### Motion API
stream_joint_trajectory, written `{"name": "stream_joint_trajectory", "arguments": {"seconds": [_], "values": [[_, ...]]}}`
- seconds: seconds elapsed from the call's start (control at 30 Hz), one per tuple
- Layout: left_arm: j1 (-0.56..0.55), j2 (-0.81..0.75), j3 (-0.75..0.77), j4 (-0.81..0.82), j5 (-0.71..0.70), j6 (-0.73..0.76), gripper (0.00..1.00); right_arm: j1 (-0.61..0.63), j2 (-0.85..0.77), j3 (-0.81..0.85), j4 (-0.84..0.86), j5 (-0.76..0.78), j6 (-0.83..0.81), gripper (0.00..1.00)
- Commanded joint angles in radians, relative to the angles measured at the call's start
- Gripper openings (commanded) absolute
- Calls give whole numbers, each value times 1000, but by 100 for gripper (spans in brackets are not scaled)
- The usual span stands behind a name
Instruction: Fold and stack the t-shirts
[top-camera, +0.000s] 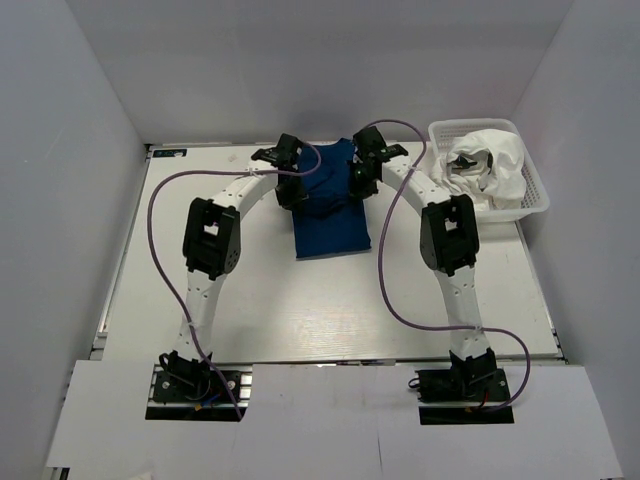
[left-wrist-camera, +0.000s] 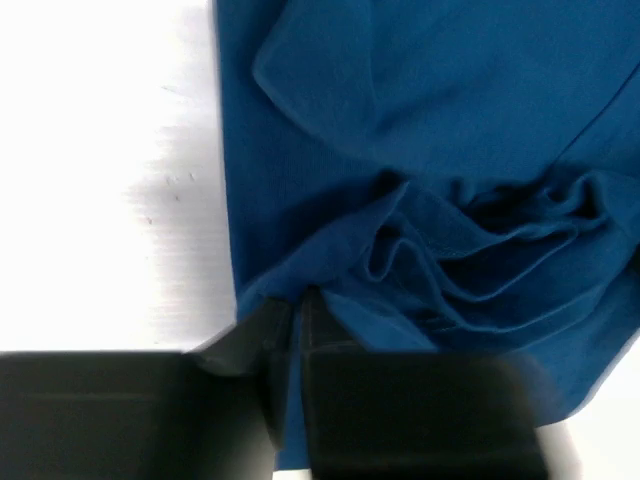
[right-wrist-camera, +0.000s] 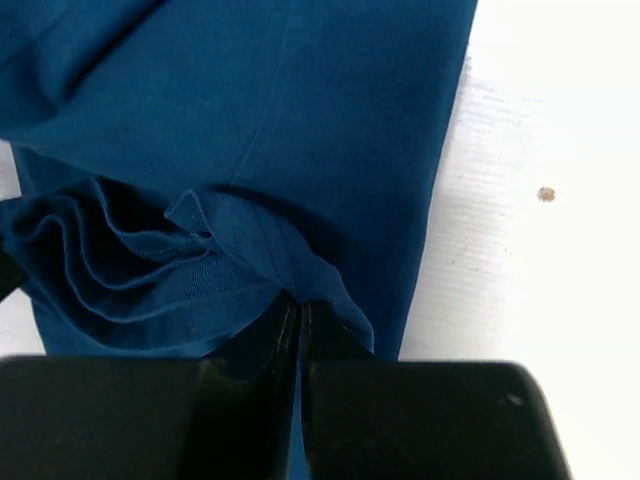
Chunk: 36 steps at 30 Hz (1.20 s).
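At the bottom of the top view, both arm bases (top-camera: 190, 380) sit on a pale board (top-camera: 330, 430) at the near edge. Above them spreads the counter (top-camera: 300, 310), white and flat, with a purple cable (top-camera: 381, 268) looping over it beside each arm. In the upper middle of the frame the navy t-shirt (top-camera: 335, 228) lies on the counter as a narrow, partly folded strip, its near end flat and its far end bunched between your two arms. In the left wrist view your left gripper (left-wrist-camera: 297, 325) is slightly open on a gathered fold at the shirt's edge, with bare white counter to its left. In the right wrist view your right gripper (right-wrist-camera: 300, 325) pinches the hem, jaws nearly touching, with counter to the right. At the upper right of the top view the white lattice basket (top-camera: 538, 195) sits at the counter's far corner with the white t-shirt (top-camera: 497, 160) crumpled inside. Plain pale walls (top-camera: 90, 150) close the counter in on the left, right and far sides.
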Motion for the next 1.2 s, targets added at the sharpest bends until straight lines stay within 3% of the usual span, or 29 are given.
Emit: {"name": "stream_joint_trajectory", "arguments": {"seconds": [0.0,0.07,0.1,0.13,0.17,0.2,0.23,0.4,0.53,0.6,0.67,0.87,1.17], "values": [[23,-17,65,17,14,-17,24,-14,4,62,56,4,9,3],[42,-17,101,29,25,-17,46,-20,10,76,61,10,30,16],[42,-17,115,41,25,-17,67,-31,5,86,64,7,33,25],[52,-8,147,42,35,-17,93,-34,-1,89,65,4,30,41],[52,-8,160,42,36,-17,100,-40,-9,88,65,1,29,54],[52,-21,170,29,36,-17,100,-40,-35,85,68,-7,23,67],[52,-34,170,29,36,-17,100,-37,-49,58,70,-15,12,90],[62,-225,-22,38,-27,-7,100,-14,-211,-100,148,-99,-48,90],[62,-375,-289,75,-36,-16,100,9,-295,-245,186,-114,-91,90],[62,-425,-402,75,-37,-27,100,27,-302,-268,200,-194,-132,90],[62,-483,-466,86,-26,-27,100,55,-274,-242,212,-290,-139,90],[62,-584,-606,37,-101,-48,100,125,-122,-133,214,-323,-136,90],[62,-632,-629,-18,-112,-57,100,115,52,23,340,-257,-31,90]]}}
